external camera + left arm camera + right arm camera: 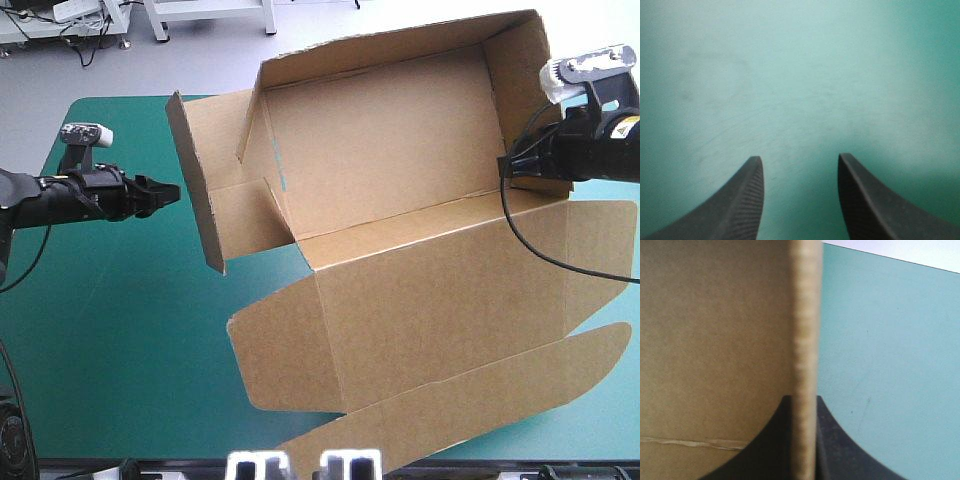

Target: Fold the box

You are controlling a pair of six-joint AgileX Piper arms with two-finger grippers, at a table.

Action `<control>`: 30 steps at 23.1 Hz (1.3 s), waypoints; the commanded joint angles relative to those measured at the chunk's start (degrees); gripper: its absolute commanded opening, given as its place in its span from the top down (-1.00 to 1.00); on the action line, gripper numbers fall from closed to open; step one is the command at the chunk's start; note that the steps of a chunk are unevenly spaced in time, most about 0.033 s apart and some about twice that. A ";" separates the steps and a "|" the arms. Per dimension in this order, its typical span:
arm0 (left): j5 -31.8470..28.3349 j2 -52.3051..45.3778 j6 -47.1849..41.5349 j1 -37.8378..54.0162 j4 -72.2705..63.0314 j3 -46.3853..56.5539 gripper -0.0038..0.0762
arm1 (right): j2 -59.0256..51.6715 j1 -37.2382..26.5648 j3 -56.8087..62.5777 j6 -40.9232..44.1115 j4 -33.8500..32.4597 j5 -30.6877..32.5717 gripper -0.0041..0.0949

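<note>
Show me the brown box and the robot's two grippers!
box [400, 140], high view, its big inside panel.
left gripper [800, 159], left wrist view, the gap between its open jaws.
right gripper [803, 400], right wrist view, between jaws shut on the box's edge.

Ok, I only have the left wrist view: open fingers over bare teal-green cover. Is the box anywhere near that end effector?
Observer: Close. From the high view the left end effector sits just beside the raised left wall of the box.
Operator: Is the other arm holding it?
Observer: Yes, the right end effector is shut on the right wall, board edge between its fingers.
Operator: How far folded?
Observer: Walls raised into an open tray; the lid lies flat toward the table's near edge.
</note>
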 commanded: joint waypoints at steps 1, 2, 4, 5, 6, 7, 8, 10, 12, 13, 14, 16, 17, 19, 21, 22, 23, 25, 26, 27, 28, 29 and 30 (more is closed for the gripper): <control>4.61 -1.17 9.75 0.14 -17.94 -0.27 0.05 | -0.46 -0.48 -1.42 0.59 3.03 0.12 0.96; 6.45 -1.16 10.80 0.14 -20.85 -0.27 0.05 | -0.16 -0.48 -1.42 0.59 3.47 0.12 0.96; 9.03 -1.16 12.76 0.03 -25.29 -0.27 0.05 | 0.59 -0.48 -1.42 0.48 4.83 0.02 0.96; 9.95 -1.16 13.32 -0.20 -27.26 -0.27 0.05 | 0.95 -0.48 -1.42 0.32 4.94 -0.13 0.96; 11.05 -1.16 13.90 -0.32 -28.62 -0.27 0.05 | 1.27 -0.48 -1.42 0.04 5.29 -0.40 0.96; 12.48 -1.16 14.69 -0.58 -30.07 -0.27 0.05 | 1.66 -0.48 -1.42 -0.08 5.88 -0.73 0.96; 13.14 -1.16 14.91 -0.85 -31.33 -0.27 0.05 | 1.93 -0.48 -1.42 -0.23 6.29 -1.06 0.96; 13.14 -1.16 14.91 -1.51 -32.37 -0.27 0.05 | 2.69 -0.48 -1.42 -0.52 6.29 -1.91 0.96; 13.14 -1.16 14.91 -2.58 -32.49 -0.38 0.05 | 3.74 -0.48 -1.42 -0.67 6.02 -3.38 0.96; 13.14 -1.16 14.91 -3.48 -33.15 -0.38 0.05 | 4.43 -0.48 -1.42 -0.67 5.77 -4.45 0.96; 13.14 -1.16 14.56 -4.01 -33.90 -0.38 0.05 | 4.80 -0.48 -1.42 -0.67 5.61 -4.59 0.96; 13.14 -1.16 14.32 -5.96 -36.78 -0.38 0.05 | 5.91 -0.48 -1.42 -0.67 4.97 -5.54 0.96; 13.14 -1.16 14.27 -7.68 -38.68 -0.61 0.05 | 6.53 -0.48 -1.42 -0.67 4.92 -6.41 0.96; 13.14 -1.27 14.27 -10.32 -40.54 -0.61 0.05 | 7.66 -0.48 -1.42 -0.42 3.98 -7.41 0.96; 13.14 -1.50 14.27 -12.26 -41.78 -0.61 0.05 | 8.54 -0.48 -1.42 0.03 3.74 -8.52 0.96; 13.14 -1.72 14.27 -12.85 -42.31 -0.61 0.05 | 8.68 -0.48 -1.42 0.08 3.74 -9.34 0.96; 13.14 -1.97 14.27 -12.97 -42.59 -0.61 0.05 | 8.68 -0.38 -1.42 0.08 3.64 -9.88 0.96; 13.14 -2.73 14.27 -12.97 -42.99 -0.70 0.05 | 9.02 0.57 -1.42 0.20 3.06 -11.38 0.95; 13.14 -3.31 14.13 -13.11 -43.44 -0.70 0.05 | 9.19 1.69 -1.42 1.04 2.09 -12.11 0.96; 13.14 -3.49 14.13 -13.25 -43.60 -0.70 0.05 | 9.46 2.58 -1.42 1.46 1.69 -12.46 0.96; 13.14 -3.81 14.04 -13.25 -43.73 -0.70 0.05 | 9.72 3.51 -1.42 2.10 1.06 -12.89 0.96; 13.14 -3.95 14.04 -13.25 -44.15 -0.70 0.04 | 9.84 4.33 -1.42 2.42 0.29 -13.41 0.96; 13.14 -4.33 14.04 -13.25 -44.28 -0.70 -0.01 | 10.03 5.52 -1.42 3.25 -1.23 -14.02 0.96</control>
